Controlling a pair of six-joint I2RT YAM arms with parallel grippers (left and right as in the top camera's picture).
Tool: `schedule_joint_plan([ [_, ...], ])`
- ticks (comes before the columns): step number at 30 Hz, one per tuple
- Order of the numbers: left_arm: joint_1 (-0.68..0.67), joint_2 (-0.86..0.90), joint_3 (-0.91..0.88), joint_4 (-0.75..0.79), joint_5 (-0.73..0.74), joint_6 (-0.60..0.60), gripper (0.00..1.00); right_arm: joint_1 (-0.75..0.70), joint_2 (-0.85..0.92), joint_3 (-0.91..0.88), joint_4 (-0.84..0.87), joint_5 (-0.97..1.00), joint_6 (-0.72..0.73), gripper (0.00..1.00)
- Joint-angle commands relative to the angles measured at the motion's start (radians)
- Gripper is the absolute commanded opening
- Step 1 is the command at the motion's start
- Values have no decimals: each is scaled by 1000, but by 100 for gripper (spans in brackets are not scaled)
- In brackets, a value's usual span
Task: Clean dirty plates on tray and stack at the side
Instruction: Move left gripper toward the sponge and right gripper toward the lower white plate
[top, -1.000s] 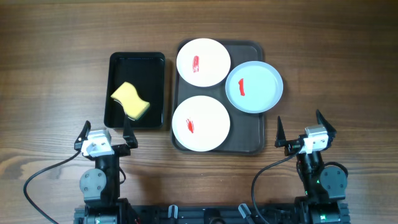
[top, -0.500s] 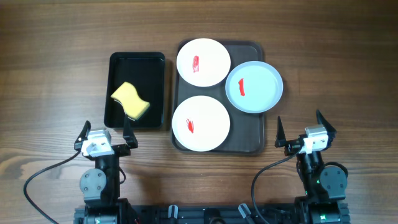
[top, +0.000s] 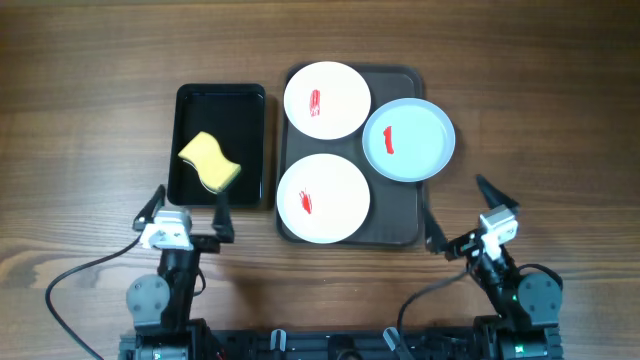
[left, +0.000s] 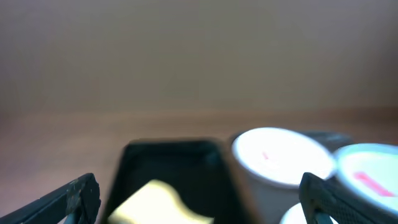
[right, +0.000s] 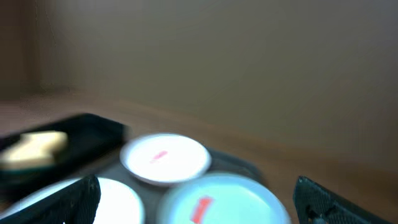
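Counter (top: 90, 60): mid-brown wood, grain running left-right, swirling darker at near left. Fills overhead view edge to edge. Light even, soft; shadows faint and short. Wrist views: beyond counter's far edge, plain grey-brown wall (left: 199, 56), blurred. Right wrist view: darker upright band (right: 18, 43) at far left, possibly room corner.

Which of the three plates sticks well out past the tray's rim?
The pale blue round plate, overhanging the right rim of the dark grey-brown rectangular tray; the two white round plates lie almost wholly within it.
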Motion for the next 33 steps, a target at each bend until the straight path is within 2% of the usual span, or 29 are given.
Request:
schedule_joint_plan([
  [1, -2, 0, 2, 98, 267, -3, 100, 5, 4, 26, 47, -214, 34, 100],
  [3, -2, 0, 24, 115, 309, -14, 100, 5, 4, 79, 51, -216, 31, 100],
  [6, -2, 14, 85, 98, 315, -119, 100, 5, 5, 156, 49, -216, 29, 100],
  [10, -2, 69, 185, 40, 332, -182, 100, 5, 38, 259, 27, -217, 30, 100],
  [16, -2, 247, 417, -135, 397, -183, 100, 5, 166, 468, -135, -216, 61, 100],
  [20, -2, 425, 632, -342, 398, -183, 100, 5, 320, 646, -330, -217, 204, 100],
  [24, -2, 576, 808, -497, 397, -183, 100, 5, 467, 797, -526, -225, 231, 100],
  [28, -2, 668, 897, -553, 398, -183, 100, 5, 559, 879, -602, -291, 176, 100],
  [33, -2, 682, 903, -557, 428, -183, 100, 5, 583, 890, -613, -310, 181, 100],
])
